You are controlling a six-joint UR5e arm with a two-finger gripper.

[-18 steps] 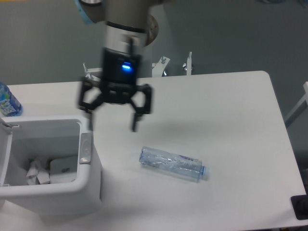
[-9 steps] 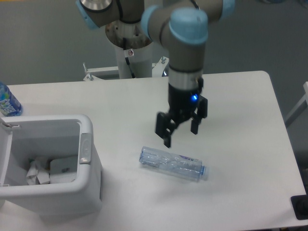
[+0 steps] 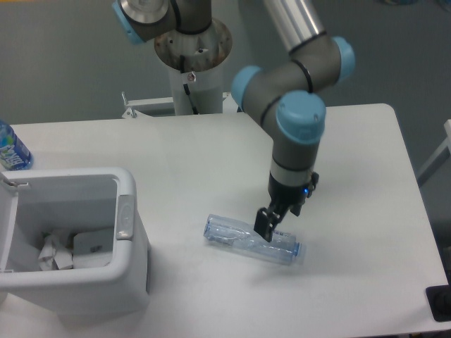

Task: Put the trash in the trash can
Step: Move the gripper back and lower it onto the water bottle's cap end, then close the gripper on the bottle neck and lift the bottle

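A white tabletop (image 3: 352, 162) is set before a grey wall. The clear bottle (image 3: 243, 239) lies flat, below the gripper (image 3: 271, 227); the fingers are open

I see bin (image 3: 130, 271) at table's (image 3: 352, 155) front-left corner, scraps (image 3: 56, 253) inside it. Bottle (image 3: 229, 236) lying on its side right of bin, mid-table, near front. My gripper (image 3: 271, 227) right over bottle's middle. Second bottle (image 3: 10, 149) at far-left edge, behind bin. Arm base (image 3: 192, 49) behind table.
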